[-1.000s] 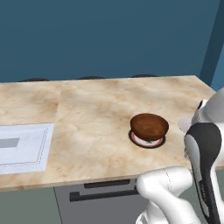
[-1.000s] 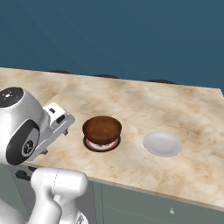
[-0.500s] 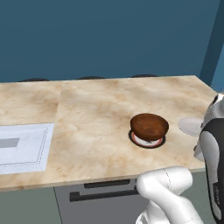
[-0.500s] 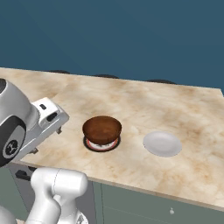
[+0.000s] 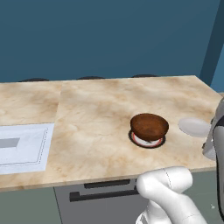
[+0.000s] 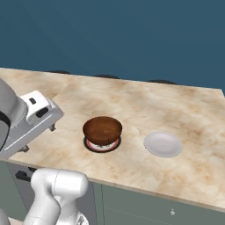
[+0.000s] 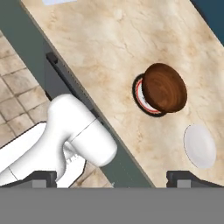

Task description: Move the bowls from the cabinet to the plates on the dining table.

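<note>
The gripper [image 7: 112,178] is being drawn back off the near edge of the dining table [image 5: 87,127], jaws apart and empty. Farther in, the brown bowl [image 5: 149,125] sits delivered on its plate [image 5: 147,141]; a second plate [image 5: 194,126], near the right edge, awaits the other bowl.

I see a glossy reddish-brown bowl [image 6: 102,129] on a red-rimmed plate [image 6: 102,144]. The dining table [image 6: 176,110] is beige, marble-veined; the other plate [image 6: 163,144] looks plain pale grey.

Glossy white arm [image 6: 55,189], dark joints
</note>
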